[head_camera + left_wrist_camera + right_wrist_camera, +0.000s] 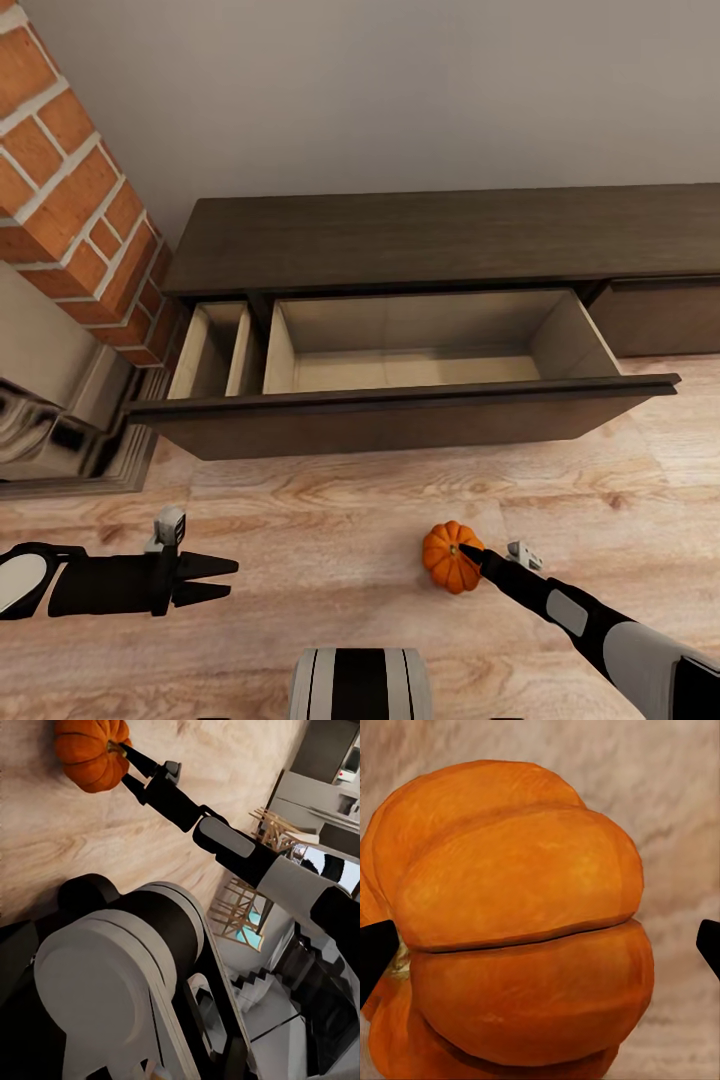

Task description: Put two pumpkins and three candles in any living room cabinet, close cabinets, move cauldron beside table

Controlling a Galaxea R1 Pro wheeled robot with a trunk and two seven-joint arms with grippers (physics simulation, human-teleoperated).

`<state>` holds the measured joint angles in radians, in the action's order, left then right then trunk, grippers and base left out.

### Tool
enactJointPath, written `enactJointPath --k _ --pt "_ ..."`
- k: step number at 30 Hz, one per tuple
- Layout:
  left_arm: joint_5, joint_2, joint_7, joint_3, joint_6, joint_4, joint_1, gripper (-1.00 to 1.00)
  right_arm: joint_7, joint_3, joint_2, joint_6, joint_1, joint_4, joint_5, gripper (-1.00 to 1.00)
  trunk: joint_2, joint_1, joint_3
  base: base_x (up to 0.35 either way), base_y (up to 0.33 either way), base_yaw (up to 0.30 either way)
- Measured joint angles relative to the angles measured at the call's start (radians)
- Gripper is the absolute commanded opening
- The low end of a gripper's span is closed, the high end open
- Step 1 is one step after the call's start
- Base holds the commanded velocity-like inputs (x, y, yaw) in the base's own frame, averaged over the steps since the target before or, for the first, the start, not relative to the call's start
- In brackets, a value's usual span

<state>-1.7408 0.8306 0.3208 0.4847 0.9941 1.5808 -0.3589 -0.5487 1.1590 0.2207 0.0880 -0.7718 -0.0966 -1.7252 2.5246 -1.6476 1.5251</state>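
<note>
Nearest the robot, at the bottom of the head view, the top of its grey and black trunk (360, 683) is showing above a pale wood-grain floor (330, 520). On the robot's left, the left pincer (218, 579) is hanging over bare floor, pointing inward, its two dark fingers slightly parted and grasping nothing.

On the robot's right, the right arm (610, 630) is reaching forward and inward to a small ribbed orange pumpkin (451, 556) that is sitting on the floor. The right pincer (468, 553) is touching the pumpkin at its stem end. In the right wrist view the pumpkin (514, 922) is looming large between two black fingertips (375, 952), which are standing wide apart at either side, so the pincer is released and is not clenching the fruit. The left wrist view is showing the same pumpkin (91, 751) on the floor with the right pincer (126, 761) against its stem.

Farther on, the long low dark-brown cabinet (450, 235) is standing against a plain grey wall (400, 90). Its wide drawer (400, 415) is pulled out toward the robot, pale beige inside, with a narrow compartment on the left and a broad one on the right. A red brick column (70, 190) is rising at the far left.
</note>
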Motion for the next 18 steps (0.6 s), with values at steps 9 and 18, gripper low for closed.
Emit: enactJointPath --k 9,18 --pt "0.0 0.0 0.0 0.001 0.0 0.0 0.0 1.0 -0.004 0.006 -0.001 0.001 0.0 0.002 0.001 1.0 0.0 0.0 0.0 0.0 0.064 0.0" --pt "0.0 0.0 0.0 0.002 0.0 0.0 0.0 1.0 0.008 -0.033 -0.002 0.001 -0.001 0.002 -0.005 1.0 0.0 0.0 0.0 0.0 0.041 0.0"
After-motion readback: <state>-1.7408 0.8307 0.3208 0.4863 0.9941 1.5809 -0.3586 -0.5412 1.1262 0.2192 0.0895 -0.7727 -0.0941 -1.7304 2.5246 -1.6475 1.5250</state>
